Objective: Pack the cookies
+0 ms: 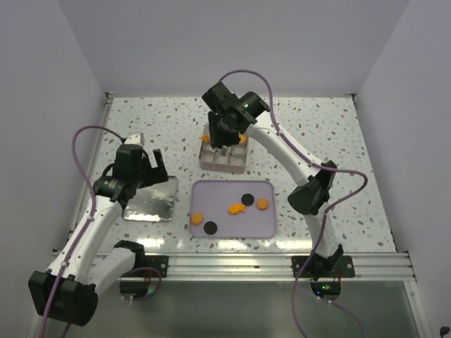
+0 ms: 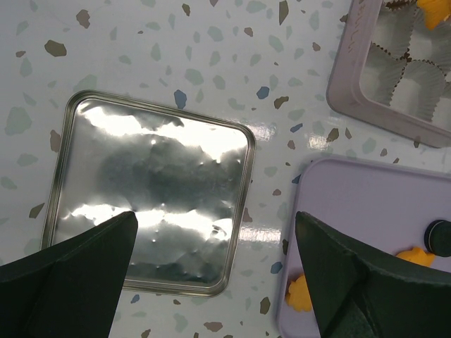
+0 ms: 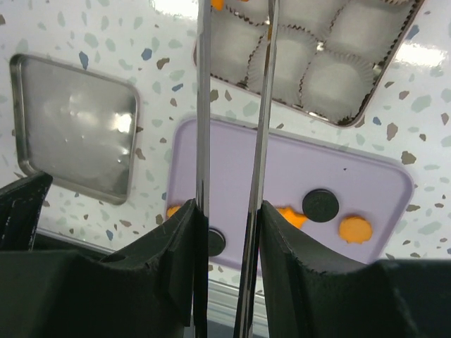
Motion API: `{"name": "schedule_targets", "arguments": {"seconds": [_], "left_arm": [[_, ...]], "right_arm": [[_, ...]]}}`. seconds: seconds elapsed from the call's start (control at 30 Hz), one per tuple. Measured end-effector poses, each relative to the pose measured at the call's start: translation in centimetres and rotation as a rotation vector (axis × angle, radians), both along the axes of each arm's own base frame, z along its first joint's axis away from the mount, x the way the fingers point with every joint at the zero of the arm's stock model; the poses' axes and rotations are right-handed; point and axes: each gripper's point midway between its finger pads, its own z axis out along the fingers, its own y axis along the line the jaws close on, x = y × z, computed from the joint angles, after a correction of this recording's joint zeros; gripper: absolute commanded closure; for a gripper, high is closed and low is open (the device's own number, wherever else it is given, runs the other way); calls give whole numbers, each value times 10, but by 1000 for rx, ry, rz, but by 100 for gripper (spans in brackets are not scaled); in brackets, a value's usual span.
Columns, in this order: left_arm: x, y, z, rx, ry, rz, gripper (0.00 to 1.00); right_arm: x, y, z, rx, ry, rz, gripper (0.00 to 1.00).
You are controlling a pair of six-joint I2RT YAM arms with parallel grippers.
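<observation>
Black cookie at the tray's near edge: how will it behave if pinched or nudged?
The black cookie lies flat on the lavender tray, so pinching its edge probably needs care. The tray looks smooth: a nudge likely slides it, not rolls it. Small and thin, so probably light.

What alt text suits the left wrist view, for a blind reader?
The open left gripper hangs above a square metal lid on the speckled table. At right, a lavender tray holds orange cookies; the tin of paper cups lies beyond.
</observation>
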Motion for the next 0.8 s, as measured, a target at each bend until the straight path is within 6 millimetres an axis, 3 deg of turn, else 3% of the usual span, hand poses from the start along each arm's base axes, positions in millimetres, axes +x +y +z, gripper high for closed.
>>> {"name": "schedule_targets", "arguments": {"seconds": [0.47,0.8], "left_arm": [[0,0,-2,1,6,1,0],[1,0,-3,2,13,0,0]], "right_arm": [[8,11,-34,29,96,6,67],[16,15,-56,29,129,-3,55]]}}
